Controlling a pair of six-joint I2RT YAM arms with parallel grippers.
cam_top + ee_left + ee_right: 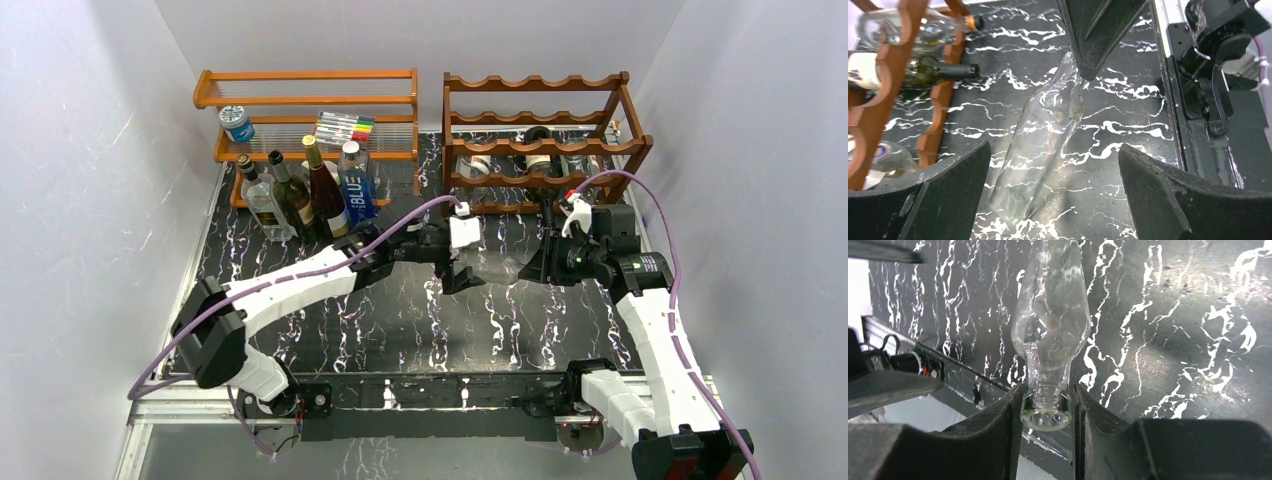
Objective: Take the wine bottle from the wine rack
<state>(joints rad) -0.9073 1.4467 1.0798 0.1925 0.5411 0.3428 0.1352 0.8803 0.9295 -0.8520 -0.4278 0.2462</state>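
While left tool point(1053, 149) gapes, right tool point(1046, 401) clamps bottle point(1053, 315).

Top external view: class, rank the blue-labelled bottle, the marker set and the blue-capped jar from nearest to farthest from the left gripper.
1. blue-labelled bottle, standing before the orange shelf.
2. marker set, on the shelf's middle tier.
3. blue-capped jar, at the shelf's left end.

Sole legible marking: "BLUE", white capitals running vertically on the blue label of a clear bottle point(356, 180) standing before the orange shelf point(305, 75). Labels on bottles in the wine rack point(535, 83) are unreadable.
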